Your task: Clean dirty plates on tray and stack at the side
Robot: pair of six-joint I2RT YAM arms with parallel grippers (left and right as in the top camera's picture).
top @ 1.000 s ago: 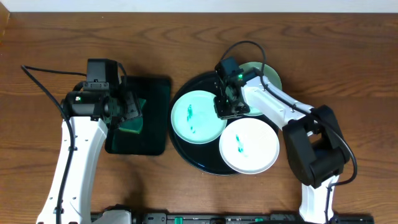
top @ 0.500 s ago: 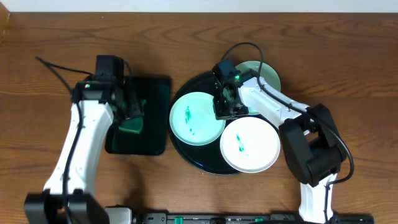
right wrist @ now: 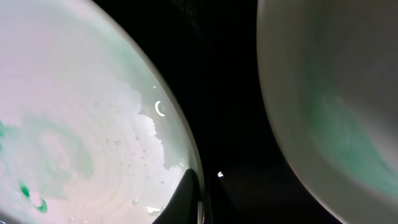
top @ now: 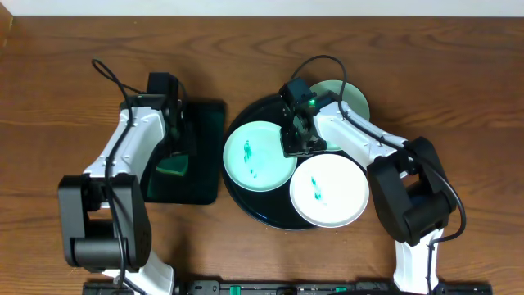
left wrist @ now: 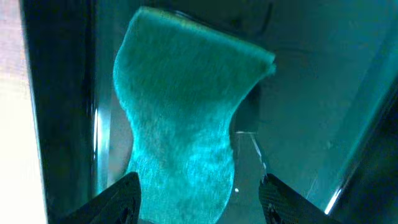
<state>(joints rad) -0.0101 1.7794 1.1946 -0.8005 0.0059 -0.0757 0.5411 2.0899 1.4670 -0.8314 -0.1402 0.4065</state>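
Observation:
Three white plates lie on the round black tray. The left plate and the front plate carry teal marks. The back plate is partly hidden by the right arm. My right gripper is shut on the left plate's right rim; in the right wrist view a finger overlaps that plate, with the back plate to the right. My left gripper is open just above a green sponge, its fingers either side of the sponge.
The sponge lies in a smaller rectangular black tray left of the round tray. Bare wooden table surrounds both trays. Cables trail from both arms.
My left arm has come down, so its gripper now hangs lower over the sponge in the rectangular tray. The right gripper and the plates have barely moved.

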